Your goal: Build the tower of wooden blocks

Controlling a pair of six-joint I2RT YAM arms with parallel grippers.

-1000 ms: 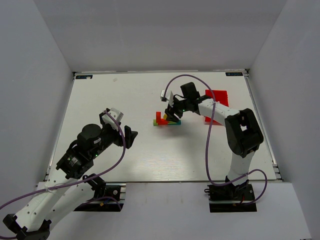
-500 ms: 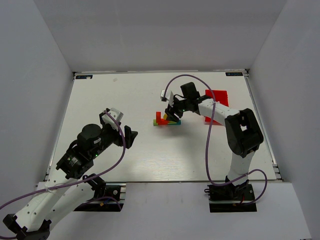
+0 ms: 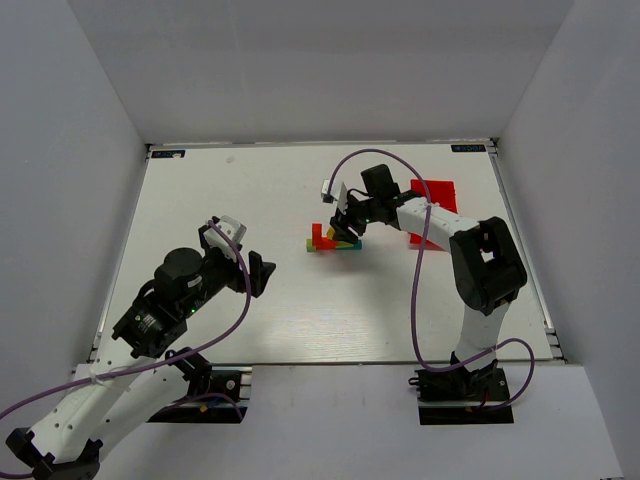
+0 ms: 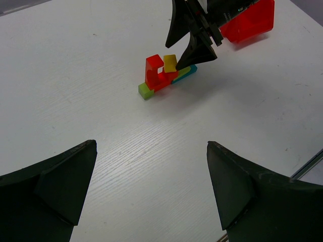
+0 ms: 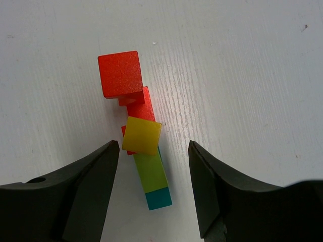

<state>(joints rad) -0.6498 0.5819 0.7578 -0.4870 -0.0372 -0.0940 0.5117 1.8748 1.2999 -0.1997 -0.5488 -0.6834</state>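
The wood block tower (image 3: 330, 240) is a small cluster at mid-table. From the right wrist, a yellow cube (image 5: 142, 135) sits tilted on a red piece, beyond it is a red block (image 5: 120, 74), and below lie a green bar (image 5: 150, 171) and a teal bar end (image 5: 159, 197). My right gripper (image 5: 153, 144) hangs over the cluster, open, with gaps on both sides of the yellow cube. In the left wrist view the red arch (image 4: 154, 70) stands upright on the green bar (image 4: 145, 91). My left gripper (image 4: 151, 146) is open over bare table, well short of the blocks.
A red plastic bin (image 3: 435, 210) stands right of the blocks, behind the right arm, also seen as the red bin (image 4: 250, 22) in the left wrist view. White walls enclose the table on three sides. The right arm's purple cable (image 3: 380, 160) arcs above the blocks.
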